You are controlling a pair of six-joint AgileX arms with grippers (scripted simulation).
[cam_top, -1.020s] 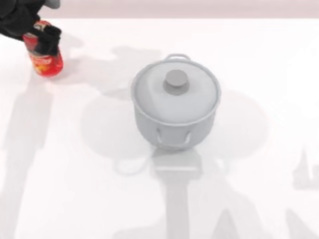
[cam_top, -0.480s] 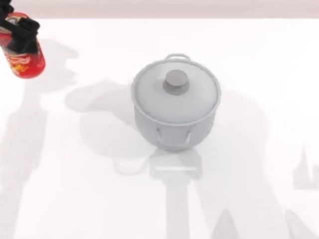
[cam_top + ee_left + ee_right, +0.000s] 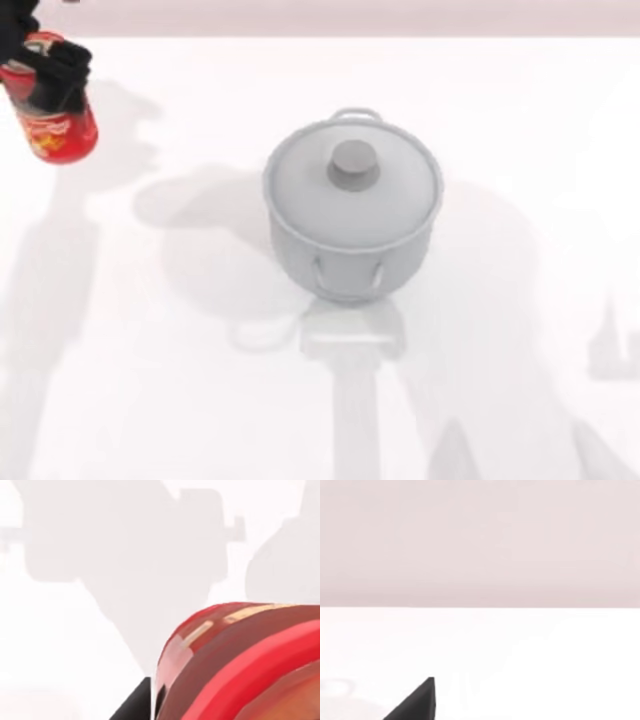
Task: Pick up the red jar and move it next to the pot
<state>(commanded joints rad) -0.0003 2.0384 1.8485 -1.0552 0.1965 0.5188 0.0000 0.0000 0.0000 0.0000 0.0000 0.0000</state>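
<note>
Your left gripper [image 3: 45,70], upper left of the frame, has its fingers squeezed around the one red jar [image 3: 60,125]. One pot [image 3: 352,210] sits mid-frame, well apart. You cannot tell about your right gripper's fingers.

red jar [image 3: 57,125] with a dark band and red-yellow label; light grey pot [image 3: 352,215]; white table [image 3: 520,150].

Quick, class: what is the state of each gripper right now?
Left gripper: closed on the red jar, at the table's far left.
Right gripper: only a dark tip shows in its wrist view; cannot be told.
</note>
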